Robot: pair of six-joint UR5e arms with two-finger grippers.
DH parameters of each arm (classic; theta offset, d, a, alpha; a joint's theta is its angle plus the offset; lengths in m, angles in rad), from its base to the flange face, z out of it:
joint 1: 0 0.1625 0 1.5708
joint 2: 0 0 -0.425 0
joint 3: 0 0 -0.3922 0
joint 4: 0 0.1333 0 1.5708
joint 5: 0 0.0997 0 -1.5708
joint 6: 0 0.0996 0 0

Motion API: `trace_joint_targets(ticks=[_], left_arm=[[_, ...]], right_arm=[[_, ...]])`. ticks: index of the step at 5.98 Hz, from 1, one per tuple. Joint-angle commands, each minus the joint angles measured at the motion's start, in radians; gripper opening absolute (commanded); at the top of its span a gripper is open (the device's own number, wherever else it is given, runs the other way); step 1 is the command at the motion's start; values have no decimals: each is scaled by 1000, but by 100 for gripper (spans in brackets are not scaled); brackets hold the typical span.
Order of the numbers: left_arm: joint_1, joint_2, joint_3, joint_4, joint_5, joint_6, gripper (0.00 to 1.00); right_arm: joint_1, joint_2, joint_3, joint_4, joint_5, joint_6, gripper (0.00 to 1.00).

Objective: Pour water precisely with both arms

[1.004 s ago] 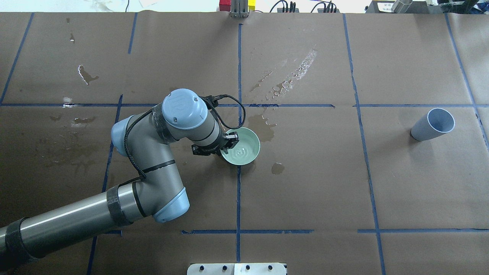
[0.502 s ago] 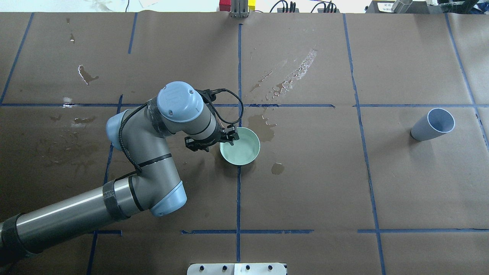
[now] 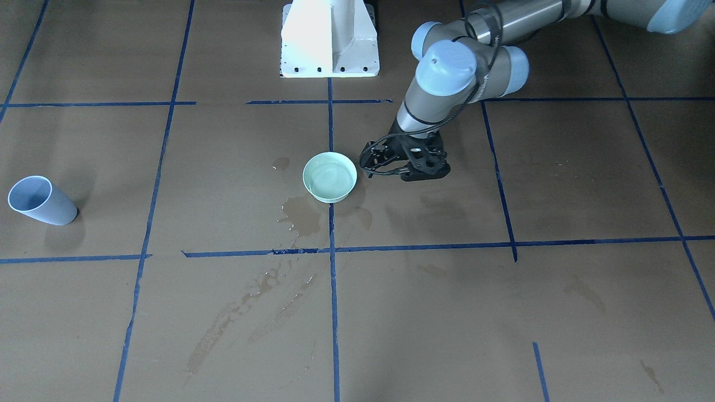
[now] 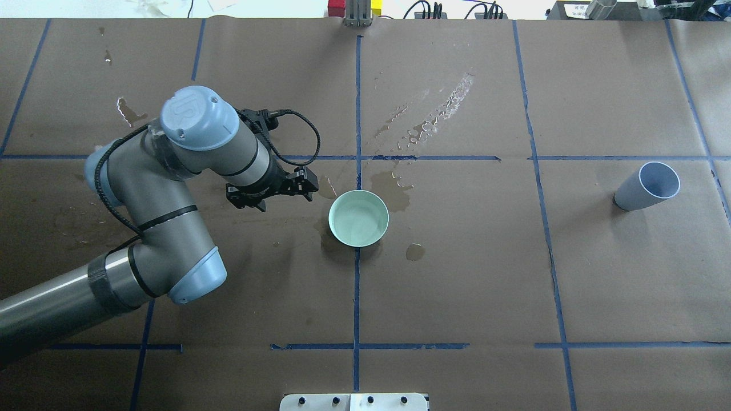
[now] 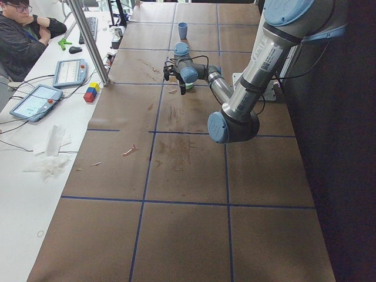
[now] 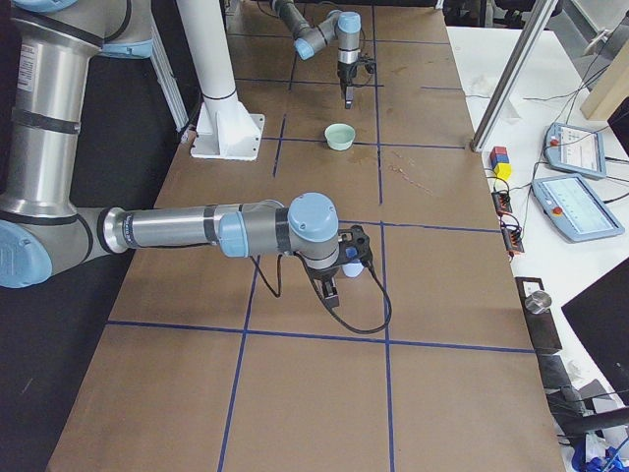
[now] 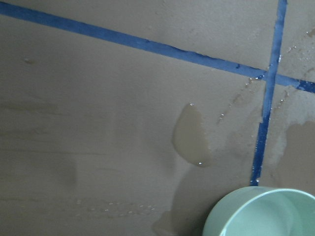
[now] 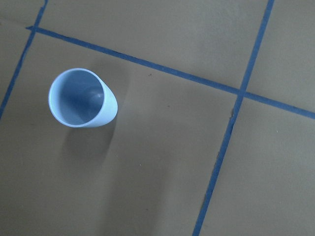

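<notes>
- Since a second ago the left gripper (image 4: 311,185) has let go of the mint bowl (image 4: 386,218) and backed off toward the frame's left. Its jaws look wide open and hold nothing.
- Water (image 4: 358,221) lies shallow in that bowl, at the centre of the overhead view.
- Wet stains (image 4: 394,191) sit just above and below it.
- Far right stands the blue cup (image 4: 644,188), apparently empty. The right gripper (image 6: 334,285) hovers by it, and I cannot tell how far open it is.
- Risk: a fresh pinch on the thin, possibly wet rim could slip, tipping the bowl and spilling more.
</notes>
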Motion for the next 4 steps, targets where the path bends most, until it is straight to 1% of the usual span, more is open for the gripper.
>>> trace_joint_targets(ticks=[1, 2, 3, 4], left_arm=[[-23, 35, -78, 85, -11, 100, 100], [-23, 35, -80, 86, -11, 101, 100], [-23, 37, -80, 86, -10, 101, 100], [-23, 37, -80, 86, -10, 100, 100]], right_arm=[[-55, 43, 38, 56, 2, 179, 100], [-113, 41, 94, 103, -3, 335, 100], [-185, 41, 139, 177, -10, 571, 100], [-265, 29, 142, 344, -51, 787, 100]])
